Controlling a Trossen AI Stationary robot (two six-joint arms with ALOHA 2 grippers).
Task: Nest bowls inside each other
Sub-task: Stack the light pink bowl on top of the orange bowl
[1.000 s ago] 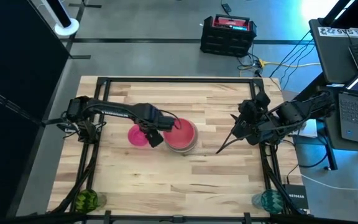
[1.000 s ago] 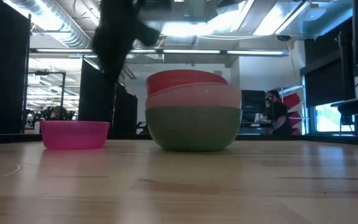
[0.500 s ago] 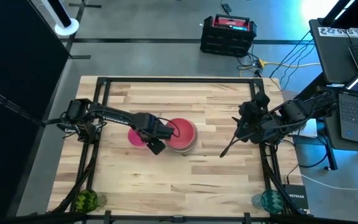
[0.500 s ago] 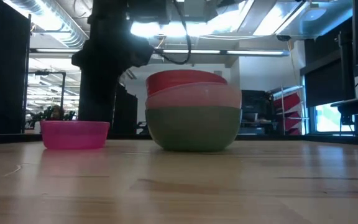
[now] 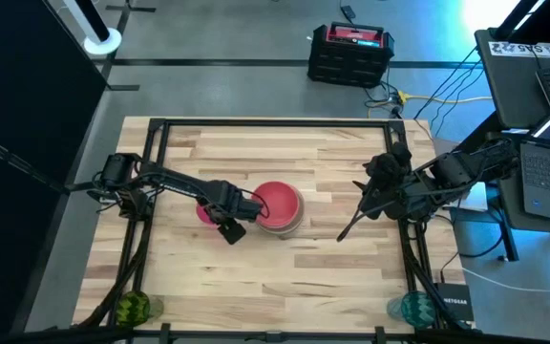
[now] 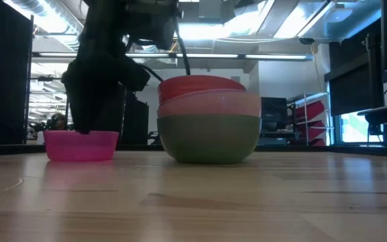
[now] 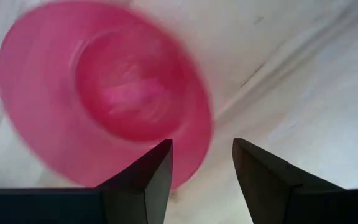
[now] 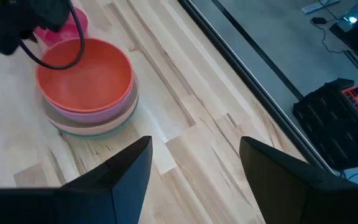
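Left gripper (image 7: 201, 163) is down over the magenta bowl (image 7: 104, 93), fingers apart and straddling the near rim, not clamped yet as far as I can see. That bowl sits alone on the surface (image 5: 304, 277), just beside the stack (image 5: 280, 208): coral bowl (image 8: 84, 78) on top, lilac one (image 6: 210, 104) under it, green bowl (image 6: 209, 138) at the bottom. Right gripper (image 8: 194, 163) is parked off to the right side, fingers wide apart, holding nothing. Handling call: the magenta bowl looks like thin, stiff plastic, so light and probably slick; I'd pinch the wall at the rim, one finger inside and one outside, and go easy because a light bowl like that will likely skate or tip if I nudge it before closing. It looks smaller than the coral bowl, so it should drop in without forcing. Views: the left wrist view is the only one showing the rim between the fingers, though it's smeared. The low view gives the stack's layering and shows the magenta bowl flat on the surface, with the gripper's tip showing at its rim. The high view gives layout only; the arm covers most of the magenta bowl. The right wrist view shows the coral bowl's inside with nothing in it.
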